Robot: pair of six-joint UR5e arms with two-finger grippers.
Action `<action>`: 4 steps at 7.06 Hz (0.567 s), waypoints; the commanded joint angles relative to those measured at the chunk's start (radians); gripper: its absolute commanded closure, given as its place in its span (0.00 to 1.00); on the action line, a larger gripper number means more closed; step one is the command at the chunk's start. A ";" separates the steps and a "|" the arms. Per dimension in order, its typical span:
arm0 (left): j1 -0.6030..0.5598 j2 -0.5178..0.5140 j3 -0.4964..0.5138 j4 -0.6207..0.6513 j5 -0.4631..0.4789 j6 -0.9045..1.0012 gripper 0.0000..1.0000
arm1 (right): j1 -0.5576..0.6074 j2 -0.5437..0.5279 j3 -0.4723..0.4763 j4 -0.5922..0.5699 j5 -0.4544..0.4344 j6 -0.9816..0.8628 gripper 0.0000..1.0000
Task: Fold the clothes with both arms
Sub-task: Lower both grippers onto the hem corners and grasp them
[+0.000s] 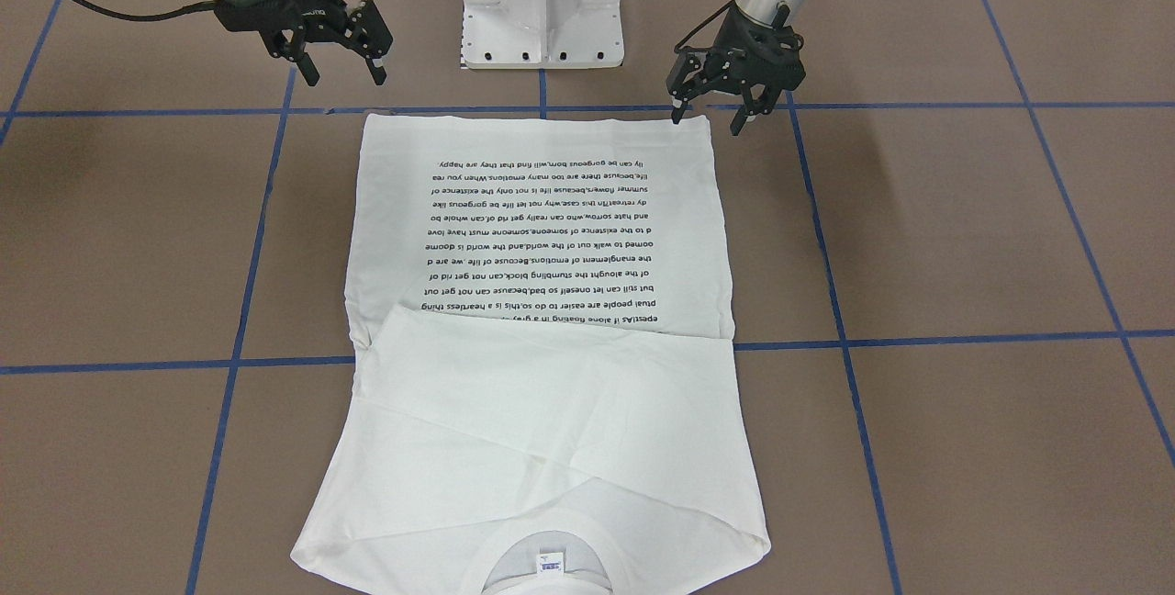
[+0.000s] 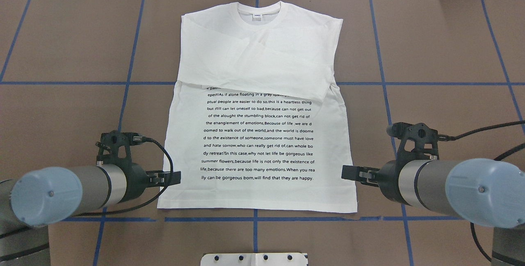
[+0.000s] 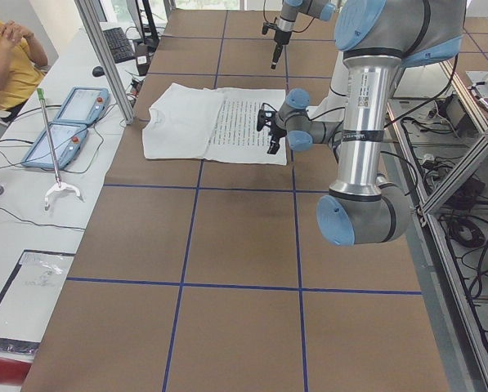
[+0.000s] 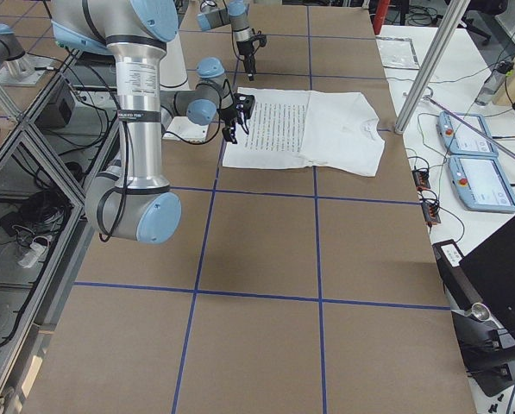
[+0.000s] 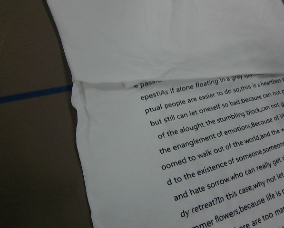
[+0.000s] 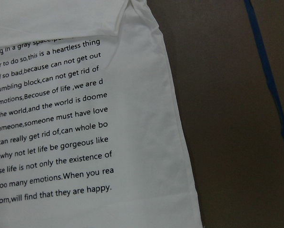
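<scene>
Hem (image 2: pixel 256 209), nearest the robot: bottom edge of the white shirt (image 2: pixel 262 134), which lies flat, print up, in the middle of the brown table (image 2: pixel 61 52), just short of a blue tape line (image 2: pixel 205 219). Risk: you pinch only the top layer, and the back is left down while the front lifts.

Left gripper (image 1: pixel 709 117): fingers apart, holding nothing, tips above its hem corner, not touching the cloth. Right gripper (image 1: pixel 344 76): fingers apart too, empty, seemingly higher and further off its corner. Risk: unequal reach; if one side closes first or bites deeper, your fold line runs crooked and the body skews.

Printed text (image 2: pixel 258 134), mid-body: smooth, no creases. Risk: a low carry drags the cloth along the table and ruckles it; watch that the whole shirt does not slide away.

Sleeves (image 2: pixel 254 65), beyond the text: both folded in across the chest, loose, one cuff (image 2: pixel 322 91) reaching the edge on the right arm's side. Risk: a tug or draught from the lifted hem flicks them out, undoing that step.

Neck (image 2: pixel 257 9) with tag (image 2: pixel 257 17), farthest: near the table's far edge. Risk: overshoot past it hangs the hem off the table
</scene>
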State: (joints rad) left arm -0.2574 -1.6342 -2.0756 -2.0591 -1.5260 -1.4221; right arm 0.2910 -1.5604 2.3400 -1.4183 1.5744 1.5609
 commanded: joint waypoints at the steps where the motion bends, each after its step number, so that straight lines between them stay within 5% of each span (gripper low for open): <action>1: 0.110 0.039 0.011 -0.001 0.047 -0.122 0.09 | -0.029 -0.012 0.005 0.005 -0.022 0.010 0.00; 2: 0.134 0.037 0.018 0.008 0.047 -0.123 0.10 | -0.029 -0.013 0.004 0.006 -0.022 0.008 0.00; 4: 0.141 0.033 0.023 0.014 0.047 -0.116 0.28 | -0.029 -0.013 0.002 0.006 -0.024 0.007 0.00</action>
State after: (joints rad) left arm -0.1234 -1.5999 -2.0557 -2.0506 -1.4793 -1.5399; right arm 0.2630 -1.5734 2.3431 -1.4130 1.5516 1.5684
